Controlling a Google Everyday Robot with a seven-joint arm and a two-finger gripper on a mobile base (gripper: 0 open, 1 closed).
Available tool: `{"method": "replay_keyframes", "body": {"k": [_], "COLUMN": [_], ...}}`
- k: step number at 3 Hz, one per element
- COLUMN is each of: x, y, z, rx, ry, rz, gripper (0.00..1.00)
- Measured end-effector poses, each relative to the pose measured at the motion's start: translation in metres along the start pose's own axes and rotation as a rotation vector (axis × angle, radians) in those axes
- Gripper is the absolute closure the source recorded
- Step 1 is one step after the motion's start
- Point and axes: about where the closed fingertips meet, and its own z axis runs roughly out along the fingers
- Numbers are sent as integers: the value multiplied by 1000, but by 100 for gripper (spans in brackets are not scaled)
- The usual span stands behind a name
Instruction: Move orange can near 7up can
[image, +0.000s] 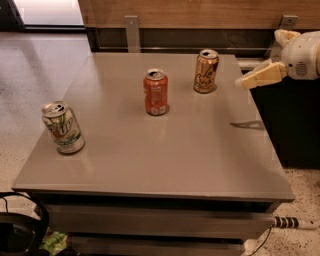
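The orange can (206, 71) stood far back on the desk (200, 160), the 7up can (63, 127) at left; the tool (243, 82) hovered at the right edge, open or closed unclear

Can colours on a grey tabletop (175, 150)
Right of the red-orange can (156, 92), the tan orange can (206, 71) bears dark cursive; left of it, the whitish 7up can (63, 127) shows green streaks; farther right hangs the cream gripper (250, 79).
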Motion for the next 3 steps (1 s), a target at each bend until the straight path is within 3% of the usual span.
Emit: {"method": "replay_keyframes", "body": {"k": [3], "x": [-7], "y": [-18], "z": [76], "rx": [-49], "ry": [-159], "rz": [92], "gripper": [0]}}
